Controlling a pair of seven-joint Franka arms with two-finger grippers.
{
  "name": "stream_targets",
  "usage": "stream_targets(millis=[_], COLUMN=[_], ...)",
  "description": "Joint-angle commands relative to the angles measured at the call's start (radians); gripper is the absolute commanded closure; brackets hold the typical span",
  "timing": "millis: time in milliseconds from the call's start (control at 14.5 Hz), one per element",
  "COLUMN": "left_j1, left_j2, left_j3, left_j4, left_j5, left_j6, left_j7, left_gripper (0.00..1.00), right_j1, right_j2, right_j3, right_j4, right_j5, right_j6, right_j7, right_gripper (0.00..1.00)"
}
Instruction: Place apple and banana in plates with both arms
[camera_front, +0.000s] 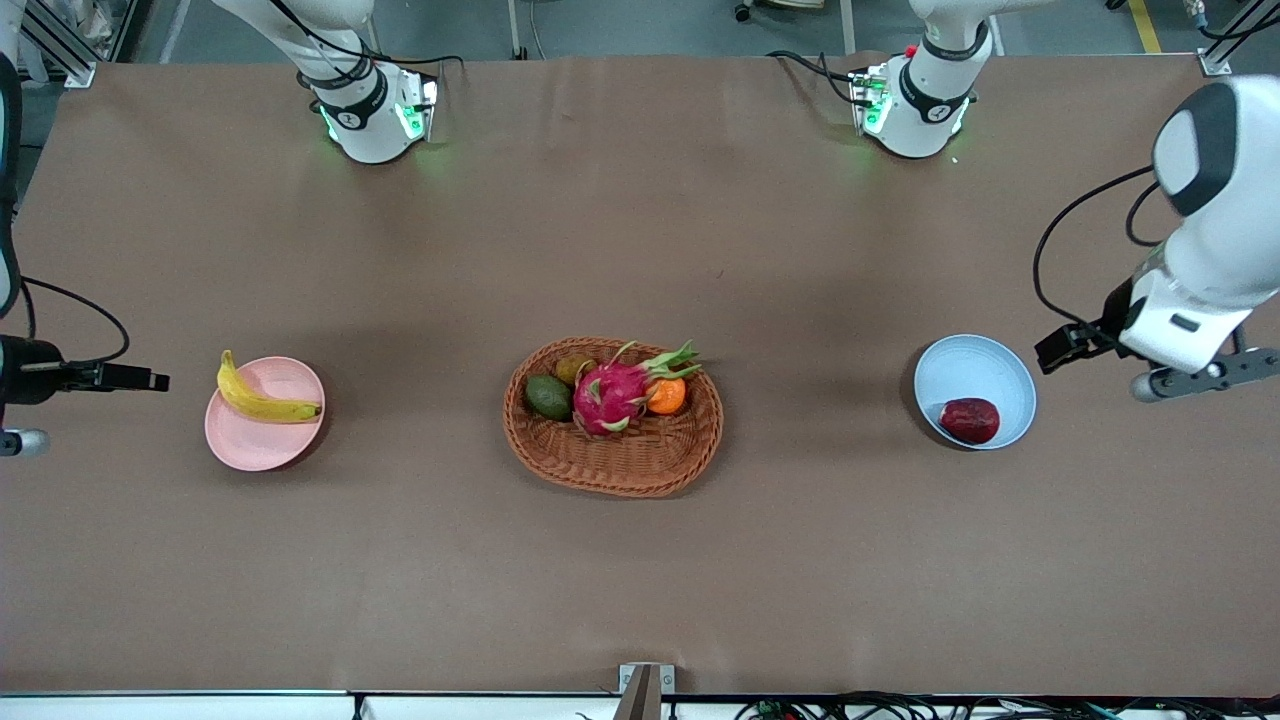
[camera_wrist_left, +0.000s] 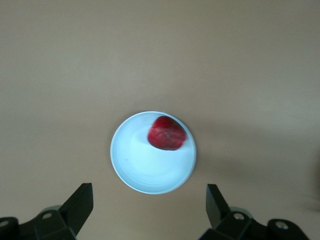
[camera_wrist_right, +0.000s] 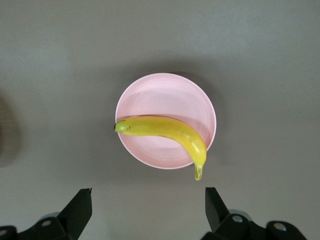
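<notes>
- banana (camera_front: 262, 398) lies across the pink plate (camera_front: 255, 440), both ends poking over the rim
- apple (camera_front: 969, 420) sits in the light blue plate (camera_front: 975, 368), against the rim nearer the front camera
- left gripper (camera_wrist_left: 149, 205) hangs over its plate, fingers apart, nothing held
- right gripper (camera_wrist_right: 148, 202) same deal over the pink one
- looks like both placements are done, so next is just pulling the arms clear of the surface (camera_front: 640, 560)

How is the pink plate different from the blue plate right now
The pink plate holds the banana, which spans it and overhangs the rim at both ends; the blue plate holds the apple, which sits wholly inside, near its rim. The pink plate lies toward the right arm's end of the table, the blue plate toward the left arm's end. Both are round, shallow and look equal in size.
</notes>
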Motion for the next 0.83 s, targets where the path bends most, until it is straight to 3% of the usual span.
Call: stream_targets(millis=[0,206,481,757], left_j1=[0.002,0.007,0.031,0.031], left_j2=[0.019,0.012,-0.011,-0.027], left_j3=[-0.002,-0.001,0.013,0.005], left_j4=[0.158,0.236,0.247,0.247], left_j5=[-0.074,-0.079,-0.079,-0.078], left_j6=[-0.119,-0.211,-0.239,-0.239], left_j7=[0.044,0.116,0.231,0.221], left_gripper=[0.01,0.01,0.0,0.0], right_j1=[0.063,0.121,0.141,0.141], right_j2=[-0.036,-0.076,-0.078,-0.078], right_j3=[-0.001,-0.003,-0.001,-0.003], right_j4=[0.053,0.061,0.114,0.134], right_j5=[-0.052,-0.055,-0.056,-0.061], right_j6=[-0.083,-0.134,-0.134,-0.119], right_j7=[0.127,0.24,0.247,0.244], right_gripper=[0.0,0.0,0.0,0.0])
